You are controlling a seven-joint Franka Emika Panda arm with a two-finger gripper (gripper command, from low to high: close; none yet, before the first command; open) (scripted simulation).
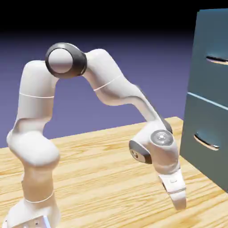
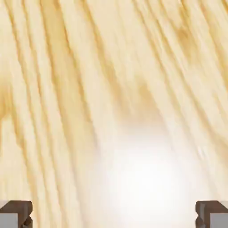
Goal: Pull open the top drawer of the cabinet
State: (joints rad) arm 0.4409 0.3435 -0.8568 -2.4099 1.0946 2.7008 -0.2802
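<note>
Step in hand: the approach, at its outset. The top drawer of the cabinet sits flush, at the exterior view's upper right, directly above the lower drawer; its silver handle is untouched. The next move, in my judgement, calls for raising the hand well up, swinging it from a downward aim to face the drawer front, and bringing the fingers astride the bar before any pull.

Pose: the arm rises at the exterior view's left, bends over at its elbow and descends toward the right. The hand points down and slightly outward, low over the counter, apart from the cabinet and below the level of both handles.

Hand state: released — the hand view shows the fingertips spread wide, with only wood grain and a bright glare between them. Risk noted: lifting too little could bring the hand to the lower handle — the wrong one.
</note>
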